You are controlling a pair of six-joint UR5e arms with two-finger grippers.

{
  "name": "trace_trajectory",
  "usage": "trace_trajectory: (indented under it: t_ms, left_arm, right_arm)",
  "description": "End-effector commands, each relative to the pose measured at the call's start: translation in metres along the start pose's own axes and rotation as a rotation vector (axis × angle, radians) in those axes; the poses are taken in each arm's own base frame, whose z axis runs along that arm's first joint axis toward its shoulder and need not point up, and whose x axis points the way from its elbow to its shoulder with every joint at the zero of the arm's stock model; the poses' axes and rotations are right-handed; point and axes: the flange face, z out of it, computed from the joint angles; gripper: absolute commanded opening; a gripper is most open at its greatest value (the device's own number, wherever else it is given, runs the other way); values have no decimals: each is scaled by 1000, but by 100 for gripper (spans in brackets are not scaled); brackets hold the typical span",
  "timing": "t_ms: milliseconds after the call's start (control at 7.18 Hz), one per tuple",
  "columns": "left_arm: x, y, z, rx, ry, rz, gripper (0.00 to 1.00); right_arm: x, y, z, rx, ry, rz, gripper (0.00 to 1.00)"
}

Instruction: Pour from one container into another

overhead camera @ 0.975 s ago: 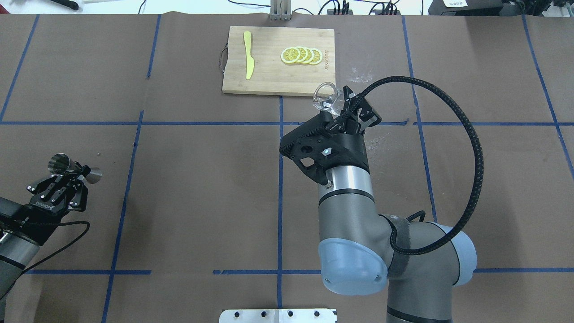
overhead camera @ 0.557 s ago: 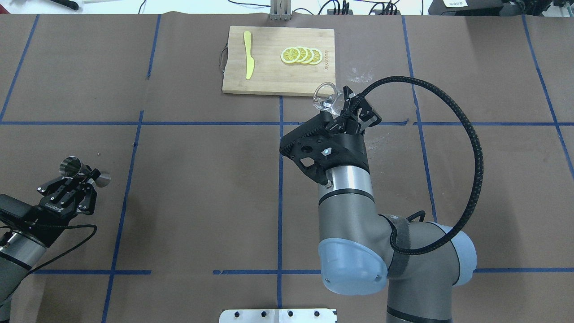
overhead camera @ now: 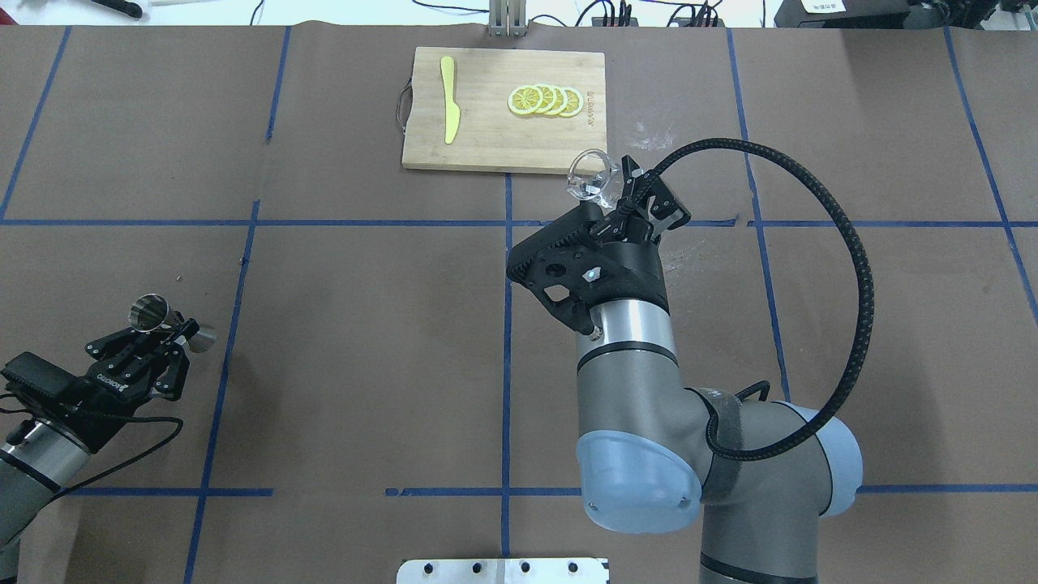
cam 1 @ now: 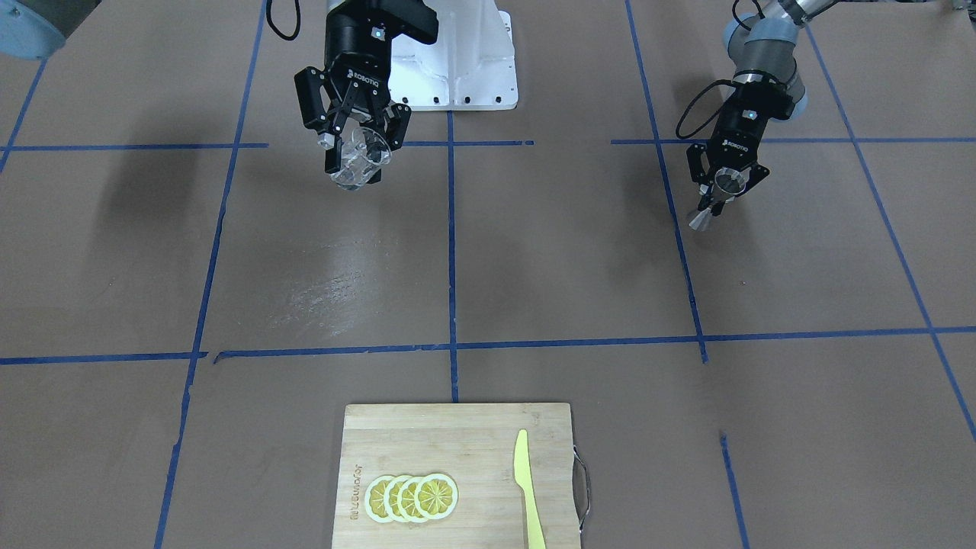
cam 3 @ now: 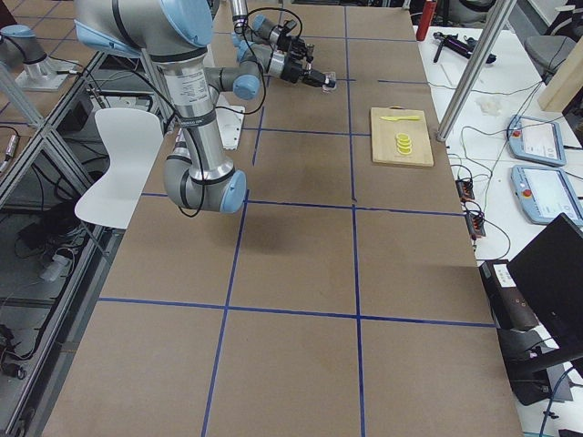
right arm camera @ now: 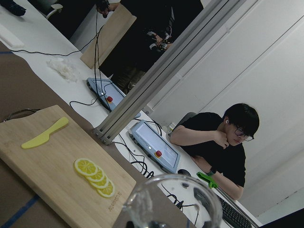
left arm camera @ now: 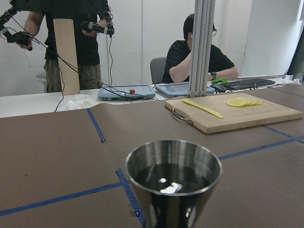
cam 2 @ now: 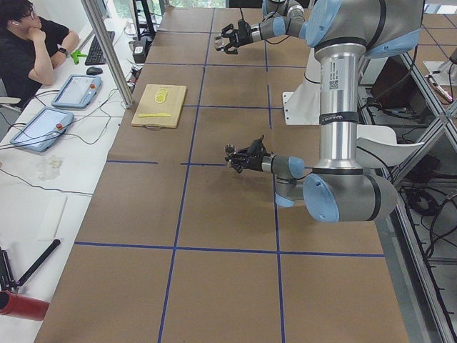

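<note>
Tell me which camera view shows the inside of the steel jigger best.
The left wrist-mounted view: the jigger fills the foreground, its open mouth and dark inside visible. Overhead and front-facing views show it small, held in the left hand; the exterior left view shows only a speck.

Brown paper covers the long table [overhead camera: 365, 324], squared off with blue tape lines [overhead camera: 507, 365]; a white desk [cam 2: 28, 207] runs along one long side, where a man in black [cam 2: 32, 46] sits near an aluminium post [cam 2: 107, 50]; white walls [left arm camera: 156, 28] behind; a white chair [cam 3: 123, 164] opposite.
</note>
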Motion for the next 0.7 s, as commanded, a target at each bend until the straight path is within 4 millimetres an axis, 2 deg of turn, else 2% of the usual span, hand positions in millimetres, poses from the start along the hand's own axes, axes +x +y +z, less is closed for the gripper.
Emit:
trace_trajectory:
  t_ms: [0, 557]
  left_arm:
    - [1, 2, 0, -34, 36, -10, 0]
    - [-4, 6, -1, -61, 39, -76, 0]
  right_arm:
    - [0, 0, 0, 0, 0, 0, 0]
    - [0, 3, 1, -3, 3, -6, 0]
